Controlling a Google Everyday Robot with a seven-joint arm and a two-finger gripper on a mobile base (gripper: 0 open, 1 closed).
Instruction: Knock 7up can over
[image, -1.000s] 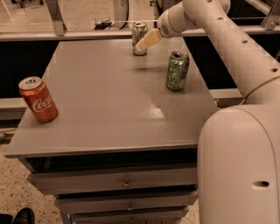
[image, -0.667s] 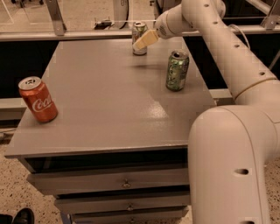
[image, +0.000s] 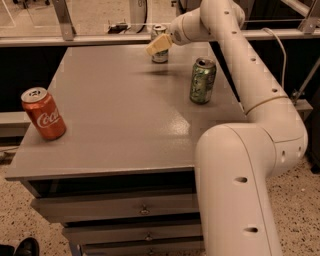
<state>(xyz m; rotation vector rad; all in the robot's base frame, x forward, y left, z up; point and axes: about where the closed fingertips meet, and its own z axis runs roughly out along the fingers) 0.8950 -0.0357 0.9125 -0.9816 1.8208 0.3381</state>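
Observation:
The 7up can (image: 160, 55), pale silver with a silver top, stands upright at the far edge of the grey table (image: 115, 120). My gripper (image: 158, 45) reaches in from the right at the end of the white arm (image: 235, 60). Its cream tip lies across the front of the can's middle and hides that part. I cannot tell whether it touches the can.
A darker green can (image: 202, 80) stands upright on the right of the table, in front of the 7up can. A red Coca-Cola can (image: 43, 113) stands near the left edge. Drawers (image: 125, 210) sit under the tabletop. A rail (image: 75, 40) runs behind the table.
My gripper has moved left, from the right side of the 7up can to across its front. The can still stands upright in the same place.

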